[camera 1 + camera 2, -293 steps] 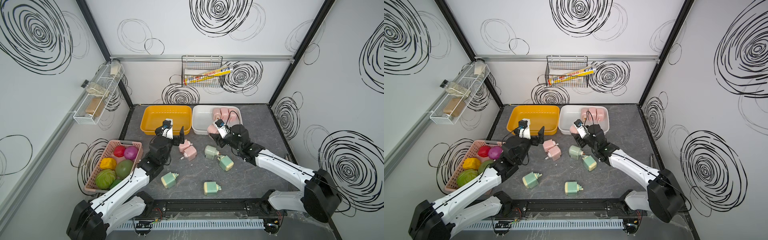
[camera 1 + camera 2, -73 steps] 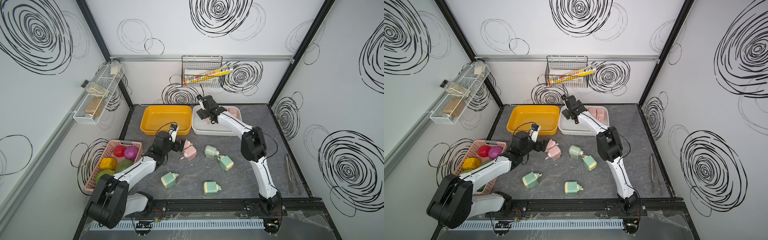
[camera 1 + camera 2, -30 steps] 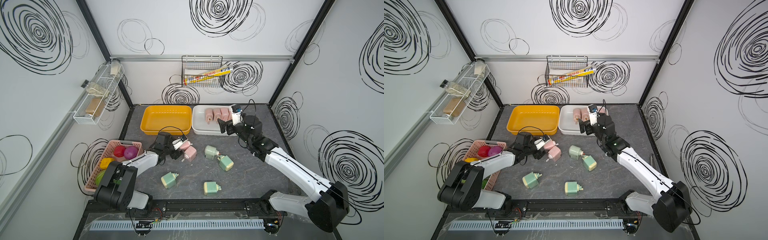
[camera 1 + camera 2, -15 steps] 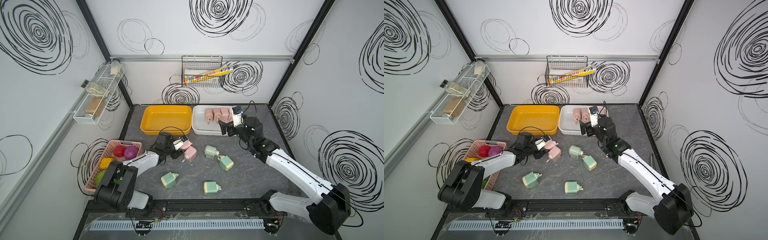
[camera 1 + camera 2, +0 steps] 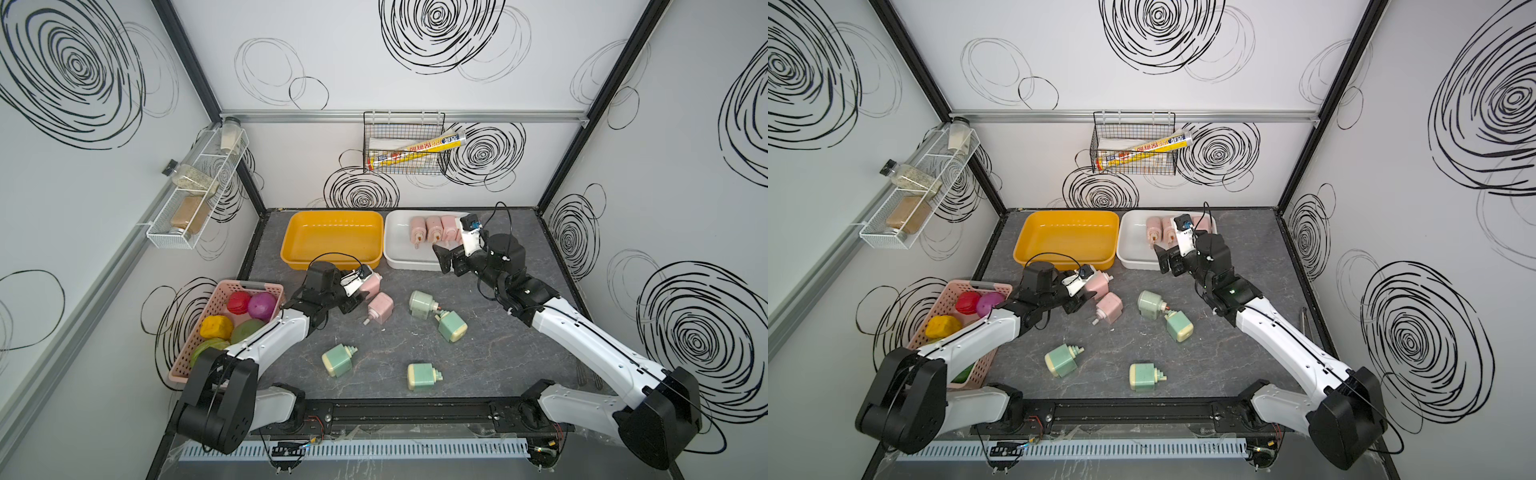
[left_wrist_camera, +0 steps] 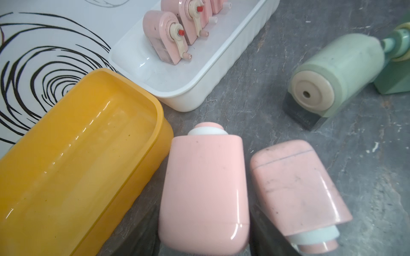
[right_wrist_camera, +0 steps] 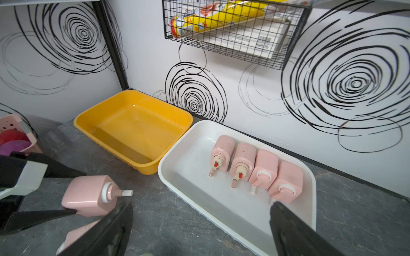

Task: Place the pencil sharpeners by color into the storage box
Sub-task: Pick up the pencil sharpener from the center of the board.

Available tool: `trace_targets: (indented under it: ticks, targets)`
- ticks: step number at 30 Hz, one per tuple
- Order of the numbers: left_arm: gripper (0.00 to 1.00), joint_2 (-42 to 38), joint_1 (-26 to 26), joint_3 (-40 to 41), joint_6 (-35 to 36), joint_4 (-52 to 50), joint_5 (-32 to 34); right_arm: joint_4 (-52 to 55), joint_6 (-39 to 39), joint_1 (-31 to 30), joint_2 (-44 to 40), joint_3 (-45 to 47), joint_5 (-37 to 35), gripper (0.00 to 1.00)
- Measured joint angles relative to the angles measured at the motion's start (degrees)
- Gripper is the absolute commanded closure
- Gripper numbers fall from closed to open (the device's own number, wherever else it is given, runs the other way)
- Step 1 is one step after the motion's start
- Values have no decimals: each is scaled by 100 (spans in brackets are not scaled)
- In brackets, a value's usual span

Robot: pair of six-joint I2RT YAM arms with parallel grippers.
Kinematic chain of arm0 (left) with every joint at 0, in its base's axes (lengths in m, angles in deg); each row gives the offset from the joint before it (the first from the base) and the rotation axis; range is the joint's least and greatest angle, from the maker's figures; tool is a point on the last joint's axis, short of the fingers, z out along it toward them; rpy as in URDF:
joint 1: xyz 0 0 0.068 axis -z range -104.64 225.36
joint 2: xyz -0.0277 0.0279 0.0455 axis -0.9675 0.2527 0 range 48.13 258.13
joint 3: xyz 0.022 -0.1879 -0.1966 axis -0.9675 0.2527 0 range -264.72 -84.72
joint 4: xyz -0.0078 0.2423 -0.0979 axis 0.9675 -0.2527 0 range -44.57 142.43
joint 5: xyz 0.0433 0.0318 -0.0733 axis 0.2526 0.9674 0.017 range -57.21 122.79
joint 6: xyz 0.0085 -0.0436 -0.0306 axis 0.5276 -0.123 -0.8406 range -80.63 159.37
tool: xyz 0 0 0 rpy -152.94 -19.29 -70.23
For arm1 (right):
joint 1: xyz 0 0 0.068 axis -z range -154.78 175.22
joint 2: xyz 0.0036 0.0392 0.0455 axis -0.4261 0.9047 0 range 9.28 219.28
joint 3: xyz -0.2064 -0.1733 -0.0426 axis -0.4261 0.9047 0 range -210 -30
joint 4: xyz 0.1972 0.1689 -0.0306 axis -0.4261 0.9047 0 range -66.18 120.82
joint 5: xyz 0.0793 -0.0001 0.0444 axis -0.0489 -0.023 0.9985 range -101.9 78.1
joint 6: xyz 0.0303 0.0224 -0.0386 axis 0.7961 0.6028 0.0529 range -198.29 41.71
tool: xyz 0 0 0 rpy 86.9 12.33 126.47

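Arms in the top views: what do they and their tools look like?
The left arm and right arm match: white shell links, bulky black joints. The left tool and right tool are black with tapered fingers, each with a white camera block and a looping thin black cable.

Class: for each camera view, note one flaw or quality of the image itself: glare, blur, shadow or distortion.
Left wrist view: glare streaks on the yellow tray, green sharpener blurred, held pink sharpener glinting. Right wrist view: right gripper dark and soft-edged, white tray crisp. Both top views: even light, faint shadows, sharp throughout.
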Motion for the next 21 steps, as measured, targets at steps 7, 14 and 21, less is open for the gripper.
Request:
trace_targets:
  ticks: [7,14,21]
  targets:
    - [100,-656,133,-234,24,-525,-496,949,-538,-70,-13,-271,1185,0]
    - [100,-1117,890,-289,138,-822,-767,2151,-1526,-529,-614,-361,1639,0]
    - [100,-1679,1764,-269,195,-916,-997,3023,-2247,-645,-1176,-431,2225,0]
